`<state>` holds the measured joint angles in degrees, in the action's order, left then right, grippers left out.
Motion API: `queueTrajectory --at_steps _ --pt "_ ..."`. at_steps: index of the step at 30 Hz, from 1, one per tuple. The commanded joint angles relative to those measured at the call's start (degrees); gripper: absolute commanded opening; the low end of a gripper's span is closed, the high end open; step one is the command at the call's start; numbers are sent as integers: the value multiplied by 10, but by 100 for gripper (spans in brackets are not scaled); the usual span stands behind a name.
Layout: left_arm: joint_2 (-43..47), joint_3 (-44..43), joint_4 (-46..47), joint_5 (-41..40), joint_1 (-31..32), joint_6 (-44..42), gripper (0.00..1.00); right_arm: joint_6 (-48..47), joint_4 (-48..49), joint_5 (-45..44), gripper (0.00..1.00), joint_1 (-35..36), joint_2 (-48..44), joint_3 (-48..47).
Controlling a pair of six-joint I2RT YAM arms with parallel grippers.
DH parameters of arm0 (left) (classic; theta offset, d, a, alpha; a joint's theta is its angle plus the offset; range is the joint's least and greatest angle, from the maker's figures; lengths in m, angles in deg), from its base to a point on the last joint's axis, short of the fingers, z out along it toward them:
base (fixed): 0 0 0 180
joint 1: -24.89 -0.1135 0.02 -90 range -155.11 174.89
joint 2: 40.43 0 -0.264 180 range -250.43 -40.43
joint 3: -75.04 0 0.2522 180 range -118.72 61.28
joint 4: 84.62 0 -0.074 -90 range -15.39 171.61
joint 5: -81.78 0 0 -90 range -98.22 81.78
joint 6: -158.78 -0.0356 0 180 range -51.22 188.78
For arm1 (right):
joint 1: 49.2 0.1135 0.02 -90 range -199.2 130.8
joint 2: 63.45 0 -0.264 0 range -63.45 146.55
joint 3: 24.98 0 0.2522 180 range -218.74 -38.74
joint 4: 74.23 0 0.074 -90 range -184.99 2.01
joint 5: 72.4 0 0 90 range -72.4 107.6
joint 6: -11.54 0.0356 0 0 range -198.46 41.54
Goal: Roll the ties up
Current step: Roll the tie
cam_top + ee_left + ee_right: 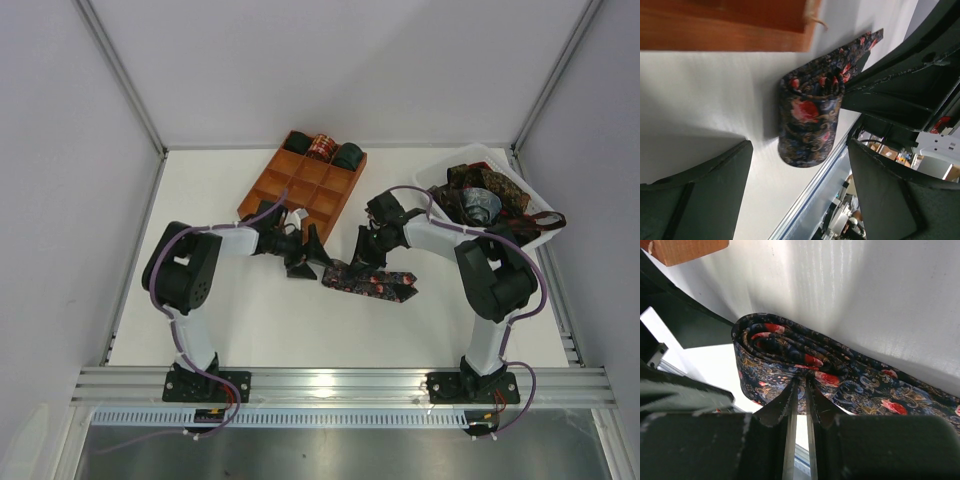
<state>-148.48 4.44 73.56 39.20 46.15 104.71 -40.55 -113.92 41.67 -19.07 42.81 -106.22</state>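
Midway | paisley tie (368, 282) half-coiled on the table (250, 310) near the gridded tray (275, 190) | right claw (801, 382) pinches the coil; left claw (797, 150) gapes around it | soft, light fabric, likely to unwind: hold the coil's flat sides.

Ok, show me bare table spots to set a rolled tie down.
Free: the table left of the tray, and the near strip between tie and arm bases. Crowded: the centre, with left gripper and right gripper at the tie, and beside the bin.
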Motion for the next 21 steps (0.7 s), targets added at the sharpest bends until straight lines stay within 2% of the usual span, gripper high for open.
queueTrajectory --at_steps 1,4,7,12,18,20,21 --pt "-1 -20 29 9 19 -12 84 -6 18 4 17 0 -21 3" --pt "-5 -28 35 3 26 -4 84 -9 18 5 17 -1 -21 3" --pt "-21 -55 -5 -12 35 -22 84 -10 19 10 16 -4 -22 2" --pt "-42 -70 -7 -19 47 -18 79 -17 13 13 17 -6 -22 -5" --pt "-49 -84 -17 -27 61 -14 60 -20 6 19 17 -14 -25 -11" --pt "-45 -85 -21 -33 62 -11 48 -22 5 19 17 -15 -26 -11" --pt "-43 -86 -22 -35 62 -11 46 -22 4 19 17 -17 -27 -10"
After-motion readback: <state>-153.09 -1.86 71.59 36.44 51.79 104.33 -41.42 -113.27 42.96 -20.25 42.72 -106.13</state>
